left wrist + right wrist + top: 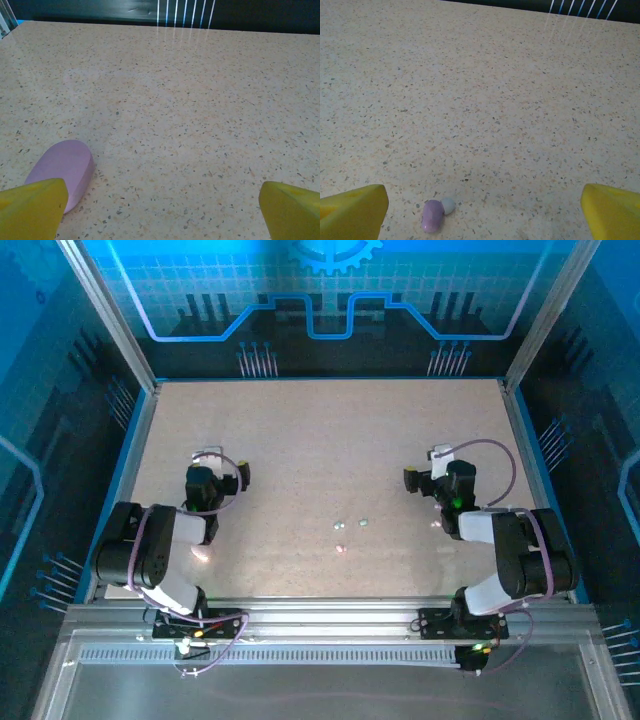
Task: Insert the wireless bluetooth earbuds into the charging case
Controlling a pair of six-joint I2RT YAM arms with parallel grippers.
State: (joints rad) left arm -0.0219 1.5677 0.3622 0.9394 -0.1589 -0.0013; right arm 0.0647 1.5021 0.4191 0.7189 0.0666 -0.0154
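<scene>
My left pincer (160, 215) and right pincer (480, 212) both gape wide, empty. The lilac charging case (62, 170) lies just beside my left pincer. A small lilac bit (432, 216), an earbud, sits near my right pincer.

Speckled beige table (200, 100), lilac case (62, 170), yellow fingers (32, 210), lilac earbud with a whitish tip (363, 522).
</scene>
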